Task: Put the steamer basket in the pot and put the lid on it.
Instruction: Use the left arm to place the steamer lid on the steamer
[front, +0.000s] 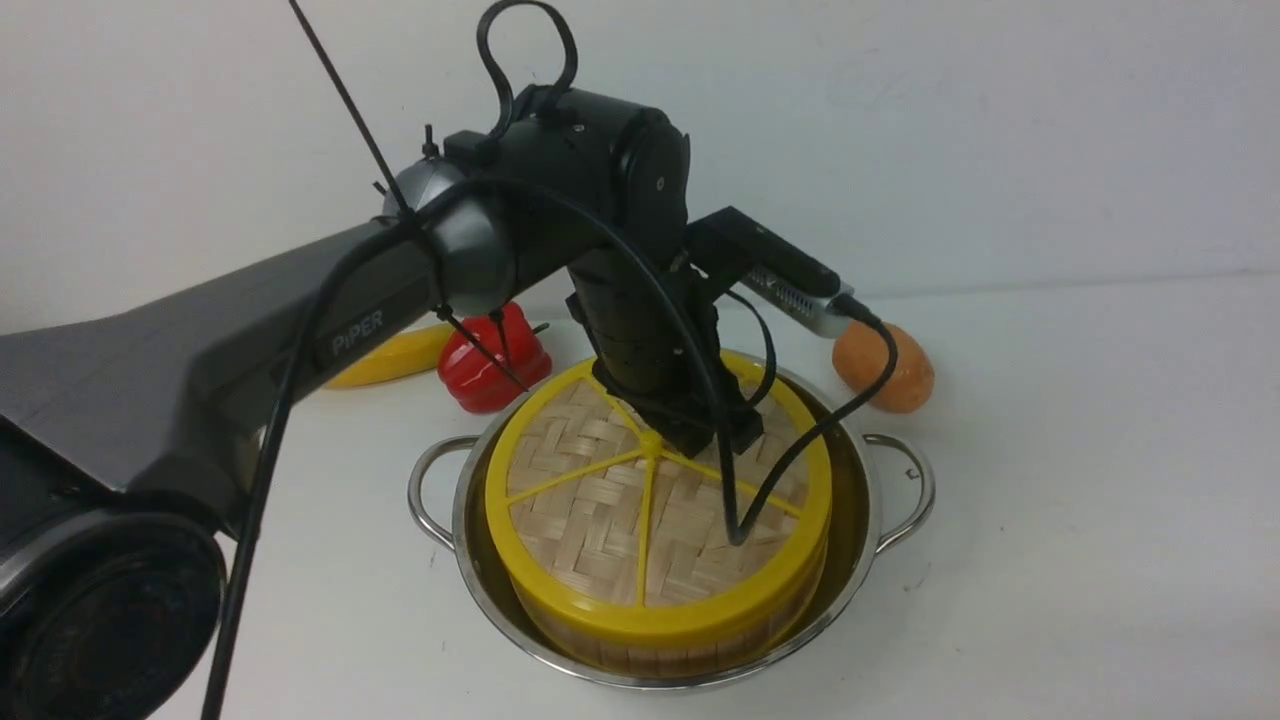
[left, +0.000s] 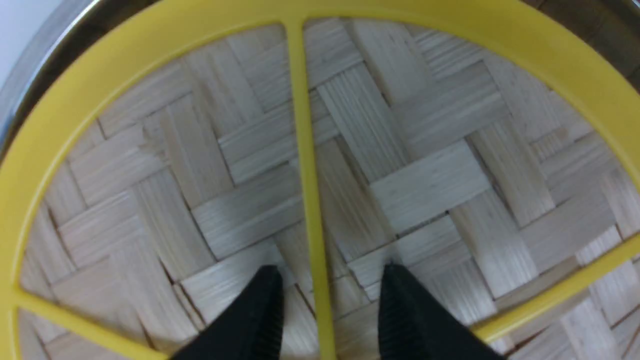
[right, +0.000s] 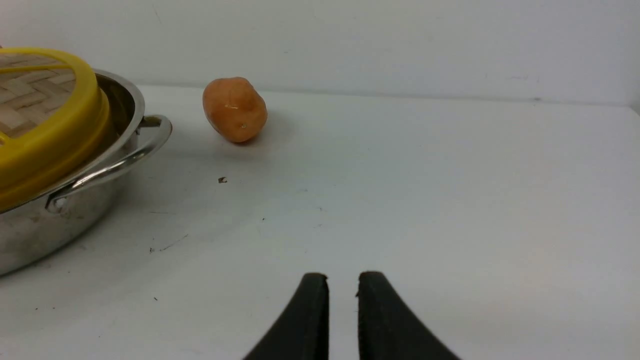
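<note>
The pot (front: 852, 585) stands mid-table with the steamer basket (front: 660, 655) inside it; only the basket's pale slatted wall shows. The woven lid (front: 590, 510) with its yellow rim and spokes lies flat on top of the basket. My left gripper (left: 330, 272) points down at the lid near its centre, open, one finger on each side of a yellow spoke (left: 305, 150) with a gap to both. My right gripper (right: 342, 277) hovers well above bare table to the right of the pot (right: 60, 225), its jaws a narrow gap apart with nothing between them. The lid's contents are hidden.
A red pepper (front: 495, 360) and a yellow fruit (front: 390, 358) lie behind the pot on the left. An orange potato-like thing (front: 885, 368) (right: 234, 109) lies behind it on the right. The pot's loop handles (front: 430, 490) (front: 912, 490) stick out sideways.
</note>
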